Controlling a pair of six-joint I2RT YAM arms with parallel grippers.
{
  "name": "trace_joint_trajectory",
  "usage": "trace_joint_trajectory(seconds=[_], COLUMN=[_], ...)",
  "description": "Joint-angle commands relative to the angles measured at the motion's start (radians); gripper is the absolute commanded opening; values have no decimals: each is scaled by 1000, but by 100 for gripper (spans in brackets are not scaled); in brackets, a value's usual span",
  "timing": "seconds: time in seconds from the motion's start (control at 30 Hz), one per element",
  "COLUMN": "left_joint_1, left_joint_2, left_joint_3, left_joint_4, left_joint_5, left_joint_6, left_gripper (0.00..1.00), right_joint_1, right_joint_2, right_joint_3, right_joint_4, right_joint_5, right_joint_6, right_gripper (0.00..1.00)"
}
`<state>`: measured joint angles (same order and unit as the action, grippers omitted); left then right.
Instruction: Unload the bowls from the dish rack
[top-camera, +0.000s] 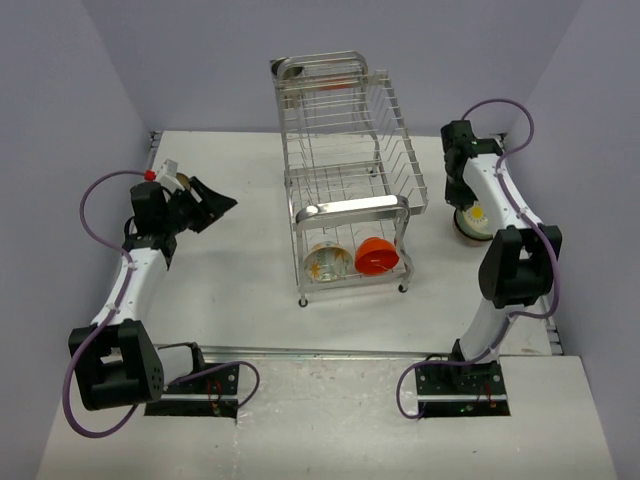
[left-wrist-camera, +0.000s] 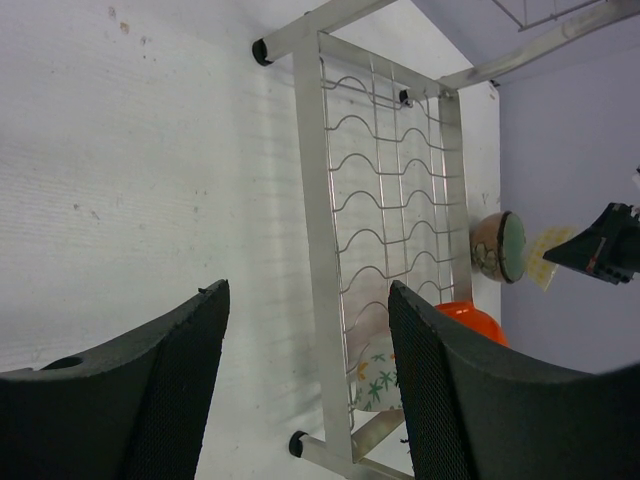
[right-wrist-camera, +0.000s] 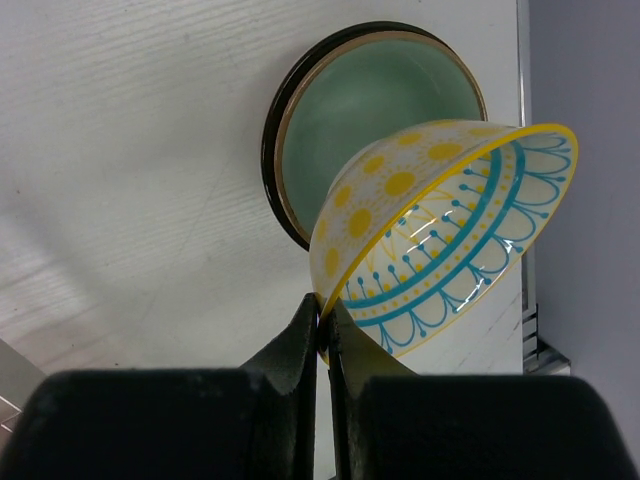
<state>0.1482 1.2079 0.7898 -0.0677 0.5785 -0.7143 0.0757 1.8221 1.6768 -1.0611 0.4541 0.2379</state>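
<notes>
The dotted bowl (right-wrist-camera: 440, 240) is cream with yellow spots, a yellow rim and teal linework inside; the green bowl (right-wrist-camera: 370, 110) has a dark rim. The orange bowl (top-camera: 377, 257) is plain; the dish rack (top-camera: 352, 205) is chrome.

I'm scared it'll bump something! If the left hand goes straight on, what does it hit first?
Probably the dish rack, whose bottom bar lies between the open left hand's fingers; depth is unclear, so maybe the table.

The right gripper (right-wrist-camera: 325, 318) pinches the rim of a tilted yellow-dotted bowl (right-wrist-camera: 440, 230) overlapping a green bowl (right-wrist-camera: 365, 110).
</notes>
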Motion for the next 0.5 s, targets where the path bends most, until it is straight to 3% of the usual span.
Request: trace_joint_trajectory(seconds=[0.0,0.47], left_joint_1=[-4,-4], left_joint_2=[-27,-25], left_joint_3=[-7,-14], left_joint_4=[51,51], left_joint_5=[18,29], left_joint_6=[6,6], left_gripper=[66,66], right_joint_1=[-8,-19], right_joint_2=[20,134], right_joint_3=[12,67], right_joint_4=[23,12], right_joint_5=[41,44], right_joint_6=[-14,-18], right_gripper=[0,0])
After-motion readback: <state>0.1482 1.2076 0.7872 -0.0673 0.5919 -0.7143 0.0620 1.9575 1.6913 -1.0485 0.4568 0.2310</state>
